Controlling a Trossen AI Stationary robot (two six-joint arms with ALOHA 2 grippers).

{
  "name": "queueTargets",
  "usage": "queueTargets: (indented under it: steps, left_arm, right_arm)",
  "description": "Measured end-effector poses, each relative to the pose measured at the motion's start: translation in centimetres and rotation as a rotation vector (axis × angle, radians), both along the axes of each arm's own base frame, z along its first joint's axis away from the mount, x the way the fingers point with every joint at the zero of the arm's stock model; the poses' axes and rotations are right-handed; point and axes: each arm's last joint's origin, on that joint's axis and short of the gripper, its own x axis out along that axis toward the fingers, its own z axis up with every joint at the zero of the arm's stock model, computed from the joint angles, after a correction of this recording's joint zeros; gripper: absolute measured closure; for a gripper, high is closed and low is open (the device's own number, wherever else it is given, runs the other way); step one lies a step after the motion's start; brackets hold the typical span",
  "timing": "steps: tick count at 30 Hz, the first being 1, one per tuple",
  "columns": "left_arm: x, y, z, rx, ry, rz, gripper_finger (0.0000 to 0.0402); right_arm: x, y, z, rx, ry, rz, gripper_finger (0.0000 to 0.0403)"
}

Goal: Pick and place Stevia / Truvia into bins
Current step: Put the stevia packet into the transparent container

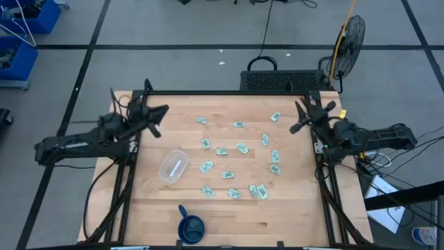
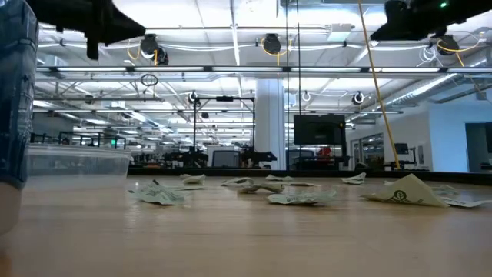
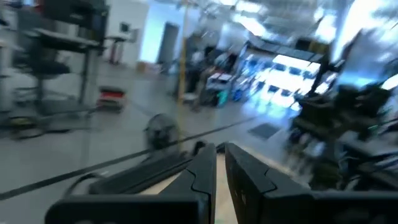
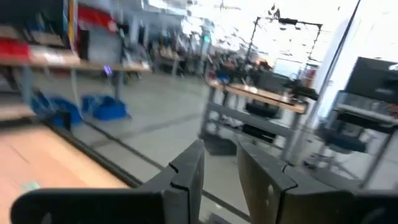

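Note:
Several pale green and white Stevia / Truvia sachets (image 1: 239, 149) lie flat and scattered over the middle and right of the wooden table; the low view shows them (image 2: 300, 198) along the tabletop. The bin, a small clear tub (image 1: 173, 167) (image 2: 73, 165), stands on its base left of centre. My left gripper (image 1: 161, 111) (image 3: 221, 168) hangs high over the far left corner, pointing level, its fingers a narrow gap apart and empty. My right gripper (image 1: 298, 118) (image 4: 219, 168) hangs high over the far right corner, level, open and empty. Both are well clear of the sachets.
A dark blue cup with a handle (image 1: 192, 226) (image 2: 15, 92) stands at the table's near edge, left of centre. A black box (image 1: 277, 80) sits just beyond the far edge, and a standing fan (image 1: 350, 35) farther back on the right. Bare wood lies along the near right.

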Motion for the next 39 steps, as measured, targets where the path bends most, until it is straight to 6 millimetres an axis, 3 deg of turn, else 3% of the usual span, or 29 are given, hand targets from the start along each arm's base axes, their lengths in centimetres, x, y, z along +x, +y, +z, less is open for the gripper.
queueTargets:
  steps: [4, 8, 10, 13, 21, 30, 39]
  left_arm:
    - [1.0, 1.0, 2.1, -0.015, 0.096, 0.087, 0.0362]
    - [2.9, 2.1, 2.2, -0.013, 0.184, 0.102, 0.0362]
    - [3.8, 2.6, 1.9, -0.019, 0.225, 0.114, 0.0362]
    - [4.7, 3.2, 1.4, -0.024, 0.239, 0.131, 0.0362]
    - [5.7, 4.1, 0.7, -0.034, 0.263, 0.156, 0.0362]
    - [5.8, 4.1, 0.7, -0.035, 0.265, 0.155, 0.0362]
    - [5.8, 4.1, 0.7, -0.035, 0.264, 0.154, 0.0362]
  right_arm:
    - [2.1, -1.2, -1.4, 0.074, 0.096, 0.043, 0.0314]
    - [3.6, -3.3, -4.7, 0.309, 0.187, 0.085, 0.0314]
    - [3.7, -4.8, -6.3, 0.407, 0.237, -0.014, 0.0314]
    - [3.7, -7.4, -7.4, 0.503, 0.164, -0.153, 0.0314]
    - [3.1, -12.5, -11.0, 0.740, 0.190, -0.206, 0.0310]
    - [3.4, -14.3, -14.5, 0.901, 0.234, -0.228, 0.0248]
    - [3.2, -14.8, -14.8, 0.955, 0.138, -0.232, 0.0224]
